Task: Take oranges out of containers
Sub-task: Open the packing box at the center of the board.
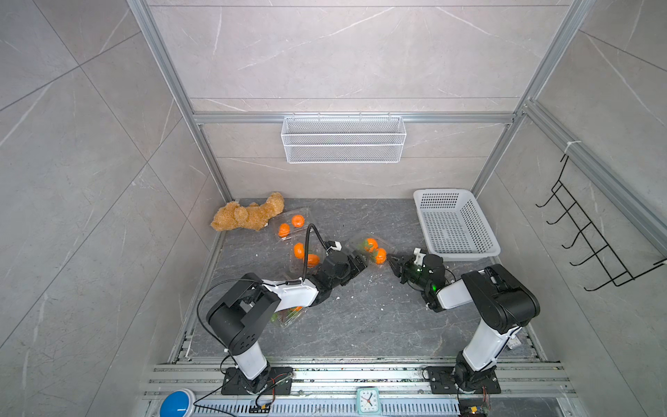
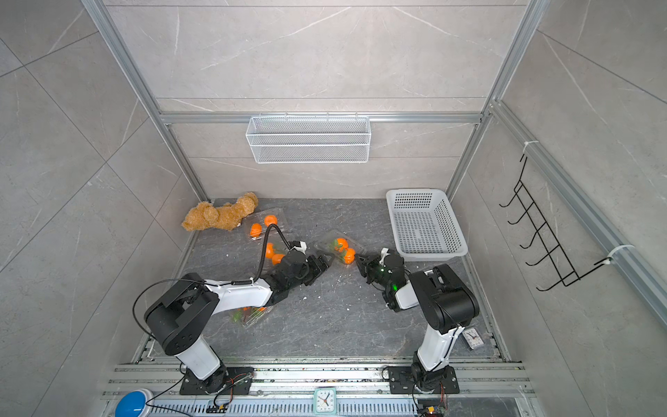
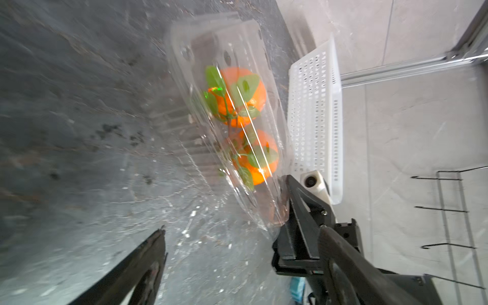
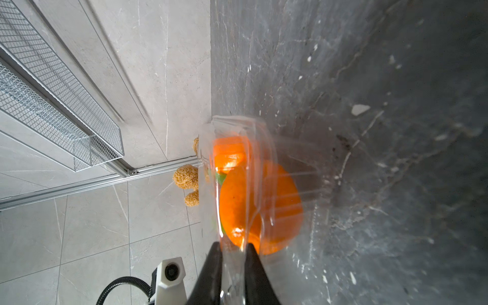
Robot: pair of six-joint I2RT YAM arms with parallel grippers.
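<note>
A clear container (image 1: 373, 249) holding two leafy oranges (image 1: 370, 244) lies mid-table between my grippers. My right gripper (image 1: 391, 260) is shut on that container's thin end flap (image 4: 233, 253), an orange (image 4: 237, 206) just beyond the fingertips. My left gripper (image 1: 361, 261) stands open at the container's other end, nothing between its fingers (image 3: 148, 264). In the left wrist view the container (image 3: 237, 118) lies ahead of the jaws. Two more containers with oranges (image 1: 297, 221) (image 1: 299, 250) sit further left. Another container (image 1: 288, 314) is partly hidden under the left arm.
A white perforated basket (image 1: 456, 224) stands at the back right, close behind the right gripper. A tan teddy bear (image 1: 249, 213) lies at the back left. A wire-mesh basket (image 1: 343, 139) hangs on the back wall, and a black hook rack (image 1: 592, 234) on the right wall.
</note>
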